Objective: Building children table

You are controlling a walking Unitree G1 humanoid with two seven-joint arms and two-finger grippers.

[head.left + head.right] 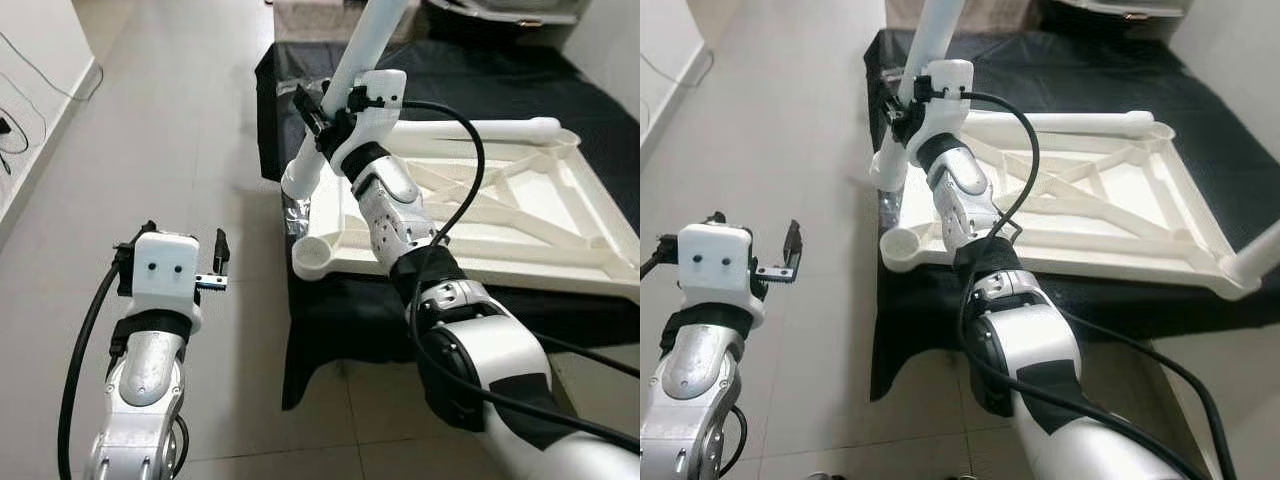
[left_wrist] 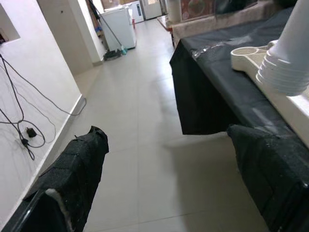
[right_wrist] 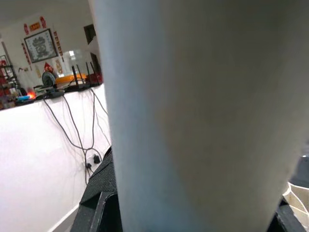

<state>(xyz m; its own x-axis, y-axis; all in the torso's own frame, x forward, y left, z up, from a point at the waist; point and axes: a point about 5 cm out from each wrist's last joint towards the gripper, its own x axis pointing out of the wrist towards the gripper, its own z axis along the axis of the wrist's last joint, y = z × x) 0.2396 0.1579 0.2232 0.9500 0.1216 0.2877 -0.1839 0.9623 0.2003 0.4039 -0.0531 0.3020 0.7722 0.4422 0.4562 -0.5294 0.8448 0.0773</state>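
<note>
Right end effector [image 1: 318,112] grips a white table leg [image 1: 345,75] above the upturned tabletop's [image 1: 520,215] edge, not yet fitted; next, seat it straight.

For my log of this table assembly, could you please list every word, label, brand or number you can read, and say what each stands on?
No text is legible.
Framed picture on the far wall: marks too small and blurred to read.
Red decorations around it: any characters too blurred to read.
Tabletop, table leg, right gripper, left gripper: no markings can be made out.
</note>
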